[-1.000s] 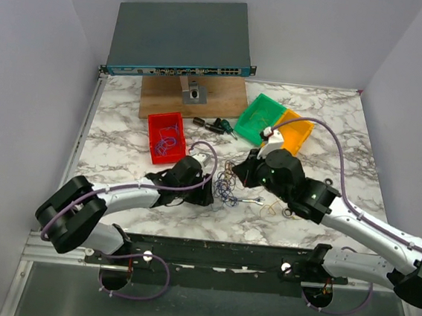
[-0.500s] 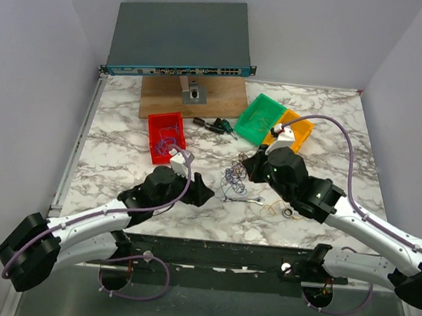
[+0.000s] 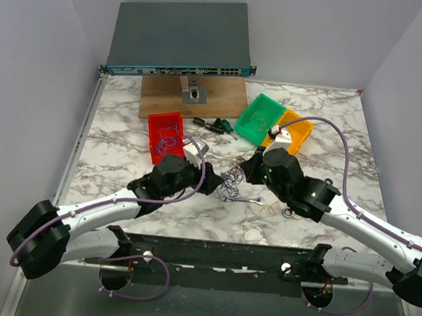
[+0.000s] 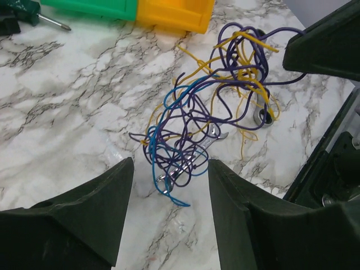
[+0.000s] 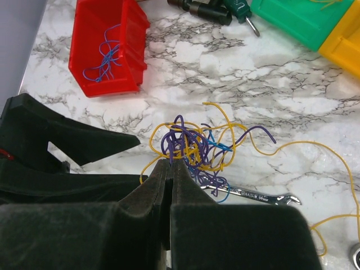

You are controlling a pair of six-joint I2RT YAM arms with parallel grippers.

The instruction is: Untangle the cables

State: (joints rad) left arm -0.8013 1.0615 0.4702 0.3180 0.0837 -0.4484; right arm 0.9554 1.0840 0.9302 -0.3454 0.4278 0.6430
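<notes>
While the cables [image 3: 230, 181] hang as one purple, blue and yellow knot above the marble table [image 3: 115, 149], partly over a silver wrench [image 5: 253, 195], the right end effector [image 5: 170, 164] is pressed together on strands at the knot's edge. The left end effector [image 4: 169, 169] is spread, with the knot's near end between its fingers. A red bin [image 3: 150, 137] holds a few blue and purple wires. The green bin [image 3: 253, 125] holds a few yellow wires. What the yellow bin [image 3: 299, 136] holds cannot be told.
</notes>
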